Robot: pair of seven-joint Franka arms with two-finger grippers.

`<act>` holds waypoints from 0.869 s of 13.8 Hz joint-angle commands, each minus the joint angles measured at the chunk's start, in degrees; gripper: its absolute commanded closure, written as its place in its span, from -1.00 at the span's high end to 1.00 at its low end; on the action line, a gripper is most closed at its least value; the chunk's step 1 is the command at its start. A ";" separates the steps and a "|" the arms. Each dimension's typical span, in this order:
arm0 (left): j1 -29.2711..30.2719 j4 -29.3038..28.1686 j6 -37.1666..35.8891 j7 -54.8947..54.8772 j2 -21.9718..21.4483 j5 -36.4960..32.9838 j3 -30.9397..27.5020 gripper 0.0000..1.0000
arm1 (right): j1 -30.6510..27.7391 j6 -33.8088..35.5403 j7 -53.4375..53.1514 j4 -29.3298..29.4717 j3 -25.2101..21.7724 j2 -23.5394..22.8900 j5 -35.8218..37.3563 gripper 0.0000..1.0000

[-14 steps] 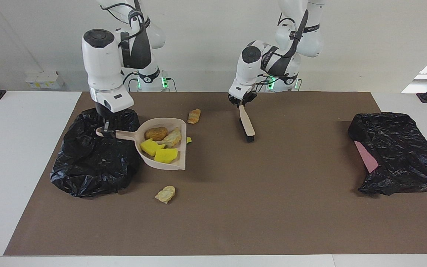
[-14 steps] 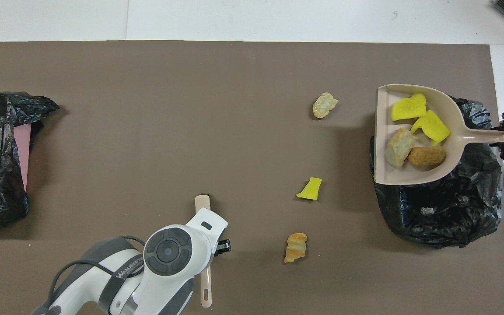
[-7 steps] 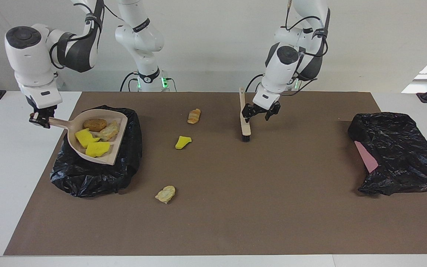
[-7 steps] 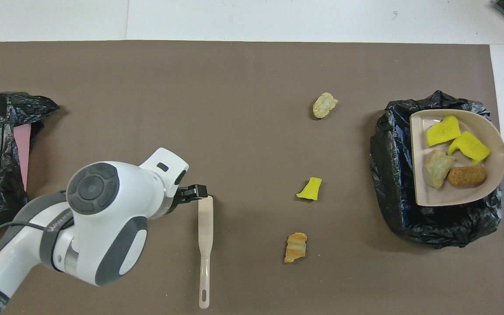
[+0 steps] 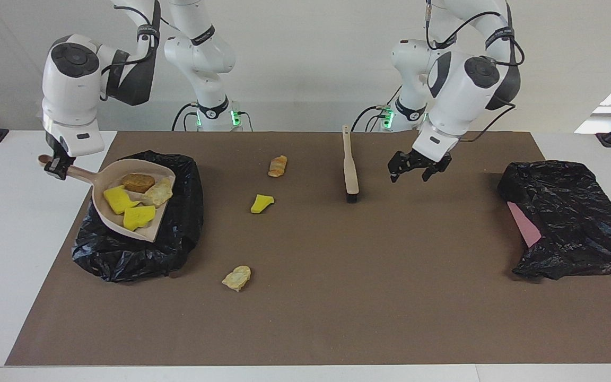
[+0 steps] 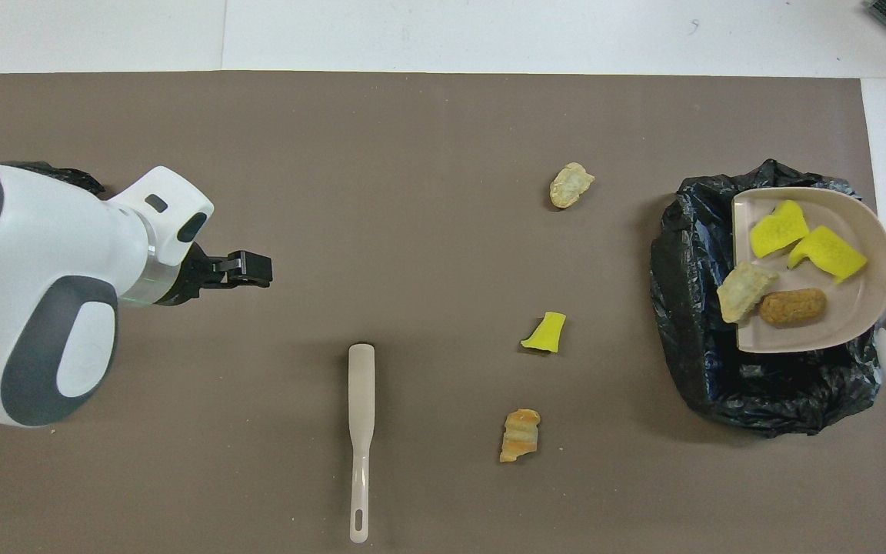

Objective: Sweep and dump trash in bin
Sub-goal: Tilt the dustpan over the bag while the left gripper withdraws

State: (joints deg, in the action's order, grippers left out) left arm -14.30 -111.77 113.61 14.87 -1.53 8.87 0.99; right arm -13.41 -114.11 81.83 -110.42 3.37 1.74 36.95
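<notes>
Trash: spongy yellow chunks, crusty tan lumps in smooth beige dustpan.

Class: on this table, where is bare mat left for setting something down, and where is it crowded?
Bare mat lies between the brush and the black bag at the left arm's end, though the open left gripper is over part of it. It is crowded at the right arm's end: bin, dustpan held by the right gripper, and three loose scraps.
</notes>
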 commanded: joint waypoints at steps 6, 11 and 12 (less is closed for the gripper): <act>9.36 11.56 -9.62 -12.48 1.97 -6.58 0.50 1.00 | 0.84 17.67 -12.83 13.18 0.50 -8.84 -0.29 -1.00; 11.22 17.35 -17.26 -15.05 2.15 -10.00 0.50 1.00 | 4.08 29.27 -19.15 20.31 0.58 -12.89 0.23 -1.00; 11.22 18.77 -18.67 -15.13 2.24 -10.19 0.41 1.00 | 4.44 31.39 -20.90 22.68 0.50 -13.86 0.32 -1.00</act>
State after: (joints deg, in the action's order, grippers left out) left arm -3.37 -97.95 99.37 0.31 -0.69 0.73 0.95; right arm -9.60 -87.61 63.95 -94.06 3.61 -8.83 37.25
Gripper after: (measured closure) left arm 0.000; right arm 0.687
